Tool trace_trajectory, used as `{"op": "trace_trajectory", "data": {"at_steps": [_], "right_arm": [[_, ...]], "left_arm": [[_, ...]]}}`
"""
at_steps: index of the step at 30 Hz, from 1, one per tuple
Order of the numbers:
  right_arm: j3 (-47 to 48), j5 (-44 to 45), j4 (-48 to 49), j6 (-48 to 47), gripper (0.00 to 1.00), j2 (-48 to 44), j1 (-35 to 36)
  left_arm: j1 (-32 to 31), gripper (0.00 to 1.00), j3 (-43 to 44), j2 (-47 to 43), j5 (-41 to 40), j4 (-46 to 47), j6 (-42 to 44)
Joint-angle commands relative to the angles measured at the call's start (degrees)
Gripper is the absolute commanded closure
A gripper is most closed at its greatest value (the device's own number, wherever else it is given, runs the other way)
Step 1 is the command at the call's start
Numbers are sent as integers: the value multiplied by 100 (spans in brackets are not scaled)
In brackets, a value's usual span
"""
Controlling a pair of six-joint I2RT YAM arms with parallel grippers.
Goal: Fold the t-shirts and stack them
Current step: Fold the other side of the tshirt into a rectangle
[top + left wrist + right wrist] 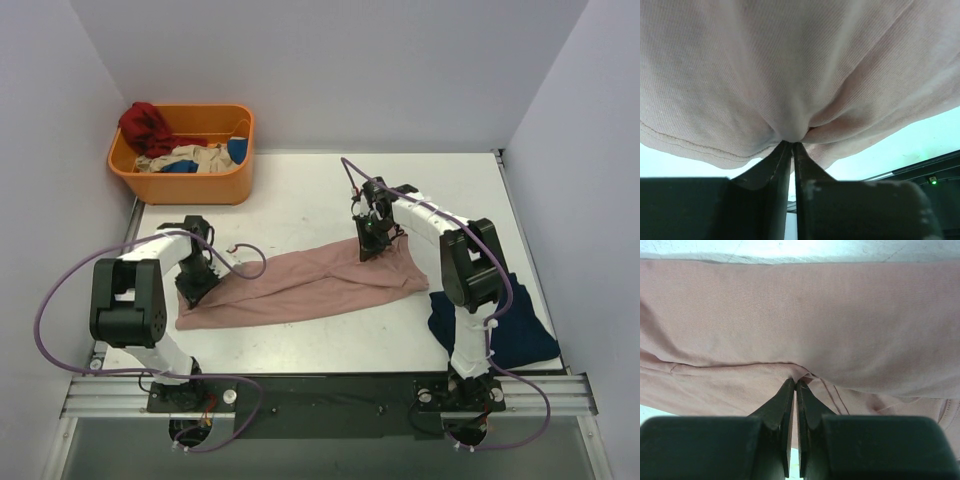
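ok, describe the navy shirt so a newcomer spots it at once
Start at the table, near right corner, by the base of the right arm. The navy shirt lies folded there, partly hidden by that arm. It is dark and flat; the pink shirt beside it is stretched out long.

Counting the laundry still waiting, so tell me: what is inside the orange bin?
The orange bin holds a crumpled red cloth, a beige cloth and bits of blue cloth. Whatever lies beneath that pile is covered.
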Motion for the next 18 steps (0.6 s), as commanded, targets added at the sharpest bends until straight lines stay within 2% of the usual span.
{"op": "trace_trajectory", "data": {"at_steps": [1, 5, 10, 14, 18], "right_arm": [[-38, -6, -173, -9, 100, -331, -37], [5, -146, -165, 27, 100, -410, -37], [365, -243, -164, 167, 100, -516, -98], [778, -182, -199, 211, 100, -288, -221], [841, -190, -243, 89, 100, -480, -168]], "left_arm": [[33, 100, 173, -8, 27, 31, 96], [33, 100, 313, -87, -103, 22, 61], [24, 100, 1050, -96, -508, 619, -229], [-20, 100, 1648, 167, -798, 1068, -335], [-11, 100, 2036, 387, -965, 1314, -353]]}}
